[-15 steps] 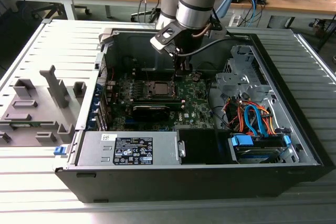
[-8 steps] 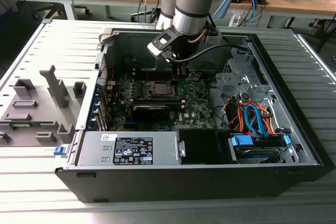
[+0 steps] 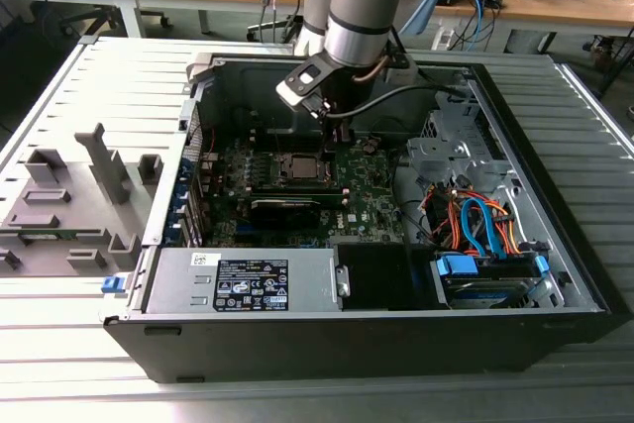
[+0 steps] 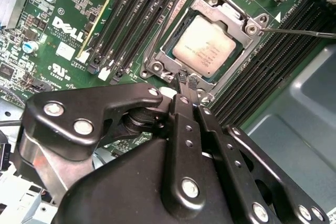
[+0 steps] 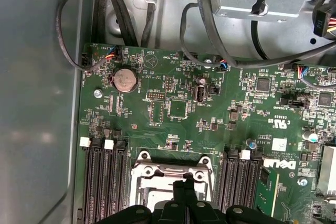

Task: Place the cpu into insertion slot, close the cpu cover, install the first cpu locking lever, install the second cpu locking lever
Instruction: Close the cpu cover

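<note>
- Open computer case (image 3: 555,195) on the slatted table (image 3: 59,364), exterior view. The arm comes down into the case, and the pincer (image 3: 337,126) is too small here to make out its tips.
- First wrist view: the picture's edge and the pincer's black body cut off most of the socket.
- Writing: white print on the green board (image 4: 68,30), a printed label on the grey power box (image 3: 248,279), and faint lettering on the chip that cannot be read.
- Second wrist view: the chip (image 4: 205,51) lies flat in the socket (image 4: 157,59). The cover plate (image 4: 233,24) lies down over it, and the chip's face shows through the window.
- The pincer's tips stand just beside the socket's near edge. The fingers (image 4: 181,129) are drawn narrow, almost touching, and it is unclear whether they nip anything thin.
- A thin metal rod (image 4: 299,32) runs from near the cover plate's corner across the memory slots.
</note>
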